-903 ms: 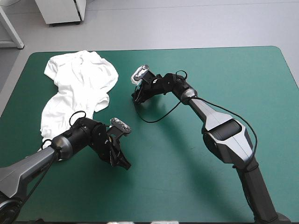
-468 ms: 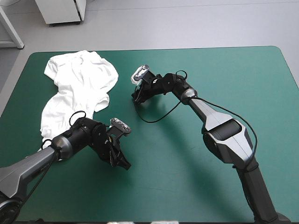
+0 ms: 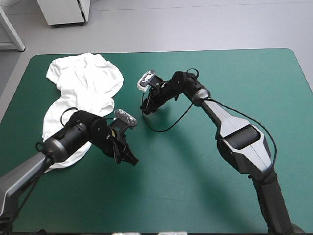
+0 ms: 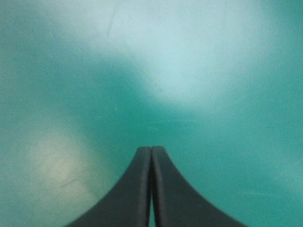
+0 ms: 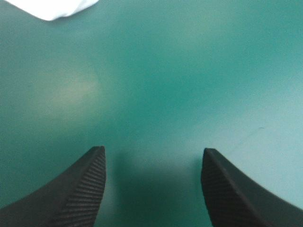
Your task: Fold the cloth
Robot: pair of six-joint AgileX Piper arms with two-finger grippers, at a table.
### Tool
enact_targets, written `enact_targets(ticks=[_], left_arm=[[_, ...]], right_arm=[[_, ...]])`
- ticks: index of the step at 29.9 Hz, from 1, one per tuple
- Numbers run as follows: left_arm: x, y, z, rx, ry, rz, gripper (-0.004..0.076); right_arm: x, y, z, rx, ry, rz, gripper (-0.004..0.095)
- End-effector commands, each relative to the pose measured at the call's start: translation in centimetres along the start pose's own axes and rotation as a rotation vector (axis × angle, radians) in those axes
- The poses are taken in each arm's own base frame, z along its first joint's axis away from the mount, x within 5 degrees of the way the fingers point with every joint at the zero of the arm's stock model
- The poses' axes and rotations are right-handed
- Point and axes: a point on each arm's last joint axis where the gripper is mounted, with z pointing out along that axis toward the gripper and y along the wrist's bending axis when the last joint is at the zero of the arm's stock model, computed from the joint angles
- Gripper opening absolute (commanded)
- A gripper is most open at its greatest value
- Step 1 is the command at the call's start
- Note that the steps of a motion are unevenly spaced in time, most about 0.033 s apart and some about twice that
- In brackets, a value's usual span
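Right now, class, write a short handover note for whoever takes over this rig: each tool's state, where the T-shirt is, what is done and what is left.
Left tool: shut, empty, over bare cover, near side of the T-shirt.
Right tool: open, empty, over bare cover just right of the T-shirt; a white corner shows ahead of it.
T-shirt: a loose, unfolded heap at the table's far left; the left arm crosses over its near end.
Done: no fold yet.
Left: grasp the T-shirt, spread it flat, then fold it.
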Motion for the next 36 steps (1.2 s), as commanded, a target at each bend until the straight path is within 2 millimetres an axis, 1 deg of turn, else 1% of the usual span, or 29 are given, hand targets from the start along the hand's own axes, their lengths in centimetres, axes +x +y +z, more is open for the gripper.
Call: enact_targets(ticks=[1, 3, 4, 7, 10, 12, 14, 15, 18, 20, 21, 23, 26, 28, 29, 30, 32, 36], left_arm=[[-1.1, -0.7, -6.5, -0.038, -0.189, 0.006, -0.0009], [-1.1, -0.6, -9.1, -0.086, -0.232, -0.003, -0.0009], [-1.0, -0.6, -10.6, -0.117, -0.257, 0.001, -0.0009], [-0.3, -0.3, -14.8, -0.22, -0.326, 0.008, -0.0009], [0.6, 0.2, -18.1, -0.341, -0.377, -0.005, -0.0009], [0.9, 0.6, -19.4, -0.41, -0.392, -0.022, -0.0008], [1.1, 0.9, -20.4, -0.464, -0.396, -0.036, -0.0008], [1.2, 1.1, -20.8, -0.488, -0.396, -0.038, -0.0008], [1.2, 1.3, -21.2, -0.526, -0.404, -0.04, 0.0008], [1.3, 1.5, -21.3, -0.548, -0.401, -0.039, 0.0036], [1.2, 1.6, -21.3, -0.559, -0.398, -0.038, 0.005], [1.3, 2.0, -21.5, -0.61, -0.395, -0.044, 0.0106], [0.9, 3.0, -21.8, -0.737, -0.389, -0.054, 0.0232], [0.2, 4.0, -21.6, -0.822, -0.375, -0.057, 0.0312], [-0.3, 4.5, -21.4, -0.837, -0.381, -0.082, 0.0342], [-0.8, 5.1, -21.0, -0.837, -0.373, -0.1, 0.0357], [-1.9, 6.6, -19.9, -0.811, -0.358, -0.143, 0.0361], [-3.5, 10.0, -18.4, -0.729, -0.377, -0.239, 0.0361]], right_arm=[[-4.3, 1.1, -8.2, 0.025, -0.124, -0.018, 0.0553], [-4.8, 1.5, -10.5, 0.021, -0.125, 0.001, 0.0553], [-5.1, 1.8, -12.2, 0.033, -0.124, 0.003, 0.0553], [-6.0, 2.7, -16.6, 0.103, -0.127, -0.001, 0.0553], [-6.8, 4.4, -22.0, 0.212, -0.152, -0.013, 0.0552], [-6.8, 5.8, -25.3, 0.256, -0.167, -0.019, 0.0524], [-6.5, 7.3, -27.9, 0.281, -0.174, -0.037, 0.0461], [-6.1, 8.1, -29.1, 0.289, -0.175, -0.043, 0.0409], [-4.5, 10.0, -31.6, 0.304, -0.15, -0.038, 0.0226], [-3.3, 11.2, -32.6, 0.296, -0.127, -0.028, 0.0118], [-2.7, 11.6, -33.0, 0.292, -0.119, -0.015, 0.0083], [-1.6, 12.3, -33.1, 0.267, -0.079, 0.043, 0.0024], [-0.2, 12.7, -32.4, 0.228, -0.01, 0.149, 0.0019], [0.4, 12.7, -31.7, 0.206, 0.011, 0.171, 0.0019], [0.5, 12.8, -31.4, 0.187, 0.016, 0.175, 0.0019], [0.7, 12.8, -31.1, 0.176, 0.023, 0.18, 0.0019], [0.9, 12.8, -30.8, 0.157, 0.028, 0.19, 0.0019], [0.9, 12.9, -30.7, 0.146, 0.025, 0.194, 0.0036]])
